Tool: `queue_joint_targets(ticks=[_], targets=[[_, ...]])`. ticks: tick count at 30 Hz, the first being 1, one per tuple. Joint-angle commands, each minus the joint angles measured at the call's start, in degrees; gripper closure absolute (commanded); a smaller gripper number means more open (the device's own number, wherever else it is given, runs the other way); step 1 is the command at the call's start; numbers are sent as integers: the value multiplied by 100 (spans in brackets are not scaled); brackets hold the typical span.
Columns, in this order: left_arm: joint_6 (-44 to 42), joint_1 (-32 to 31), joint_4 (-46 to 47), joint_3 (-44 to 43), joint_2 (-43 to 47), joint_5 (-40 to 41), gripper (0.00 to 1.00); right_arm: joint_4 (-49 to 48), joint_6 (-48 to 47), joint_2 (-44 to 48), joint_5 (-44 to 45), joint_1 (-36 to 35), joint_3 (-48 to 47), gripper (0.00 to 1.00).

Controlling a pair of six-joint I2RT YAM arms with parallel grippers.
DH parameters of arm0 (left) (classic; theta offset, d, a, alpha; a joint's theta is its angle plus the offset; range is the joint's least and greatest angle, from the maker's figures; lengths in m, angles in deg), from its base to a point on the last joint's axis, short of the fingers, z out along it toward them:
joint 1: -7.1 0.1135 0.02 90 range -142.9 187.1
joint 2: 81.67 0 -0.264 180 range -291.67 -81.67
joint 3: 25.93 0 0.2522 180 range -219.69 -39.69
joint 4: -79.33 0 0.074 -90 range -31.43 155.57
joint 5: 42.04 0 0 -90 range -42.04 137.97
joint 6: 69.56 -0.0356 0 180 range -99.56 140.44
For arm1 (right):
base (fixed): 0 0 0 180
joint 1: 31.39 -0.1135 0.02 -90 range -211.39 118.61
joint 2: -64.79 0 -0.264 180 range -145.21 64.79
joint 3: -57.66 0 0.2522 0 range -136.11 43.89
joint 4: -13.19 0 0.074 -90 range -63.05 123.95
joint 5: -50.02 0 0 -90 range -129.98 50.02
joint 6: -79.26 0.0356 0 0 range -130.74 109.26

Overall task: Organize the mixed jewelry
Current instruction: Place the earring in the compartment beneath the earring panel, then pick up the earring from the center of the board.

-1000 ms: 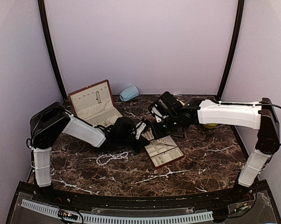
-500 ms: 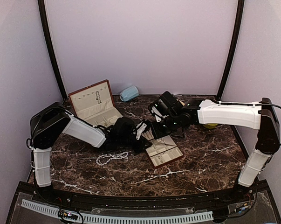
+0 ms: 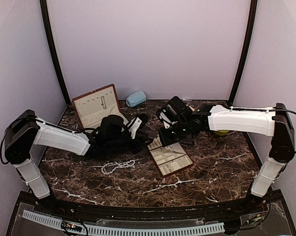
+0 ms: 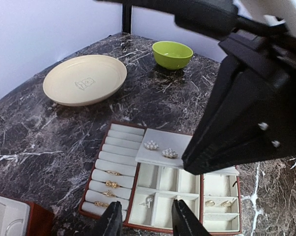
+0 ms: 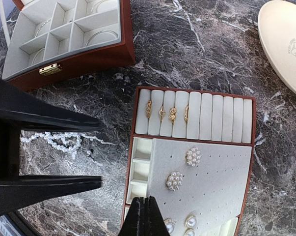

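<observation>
The mixed jewelry is spread about. A white bead strand lies on the marble left of the cream slotted tray, with a tiny earring beside it. Gold rings sit in the tray's slots, pearl-cluster earrings on its perforated pad, and a small silvery earring in a compartment. My left gripper hangs open and empty just before the tray. My right gripper is shut, its tips at the pad's edge.
The red-brown box stands open at the back left, a pale blue case to the right of it. A cream plate and a green bowl sit beyond the tray, under the right arm.
My left gripper has opened and risen. The right arm has held still.
</observation>
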State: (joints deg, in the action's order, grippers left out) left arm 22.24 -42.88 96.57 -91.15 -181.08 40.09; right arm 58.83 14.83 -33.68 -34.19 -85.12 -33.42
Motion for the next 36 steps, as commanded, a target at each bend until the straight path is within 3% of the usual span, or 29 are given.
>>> queue_joint_targets(ticks=[1,9,12,23,36], targets=[[-389,24,31,594,549,53,62,-254,-16,-49,-68,-58,-83,100],[-531,278,-104,1267,693,-1033,61,-254,-40,-62,-95,-67,-124,100],[-838,283,-139,1303,527,-1282,65,-249,-46,-60,-90,-67,-132,100],[-1878,281,-428,965,-222,-1025,66,-187,-45,-84,-60,-77,-196,100],[-1881,283,-173,944,-495,-977,64,-211,-51,-72,-100,-89,-197,100]])
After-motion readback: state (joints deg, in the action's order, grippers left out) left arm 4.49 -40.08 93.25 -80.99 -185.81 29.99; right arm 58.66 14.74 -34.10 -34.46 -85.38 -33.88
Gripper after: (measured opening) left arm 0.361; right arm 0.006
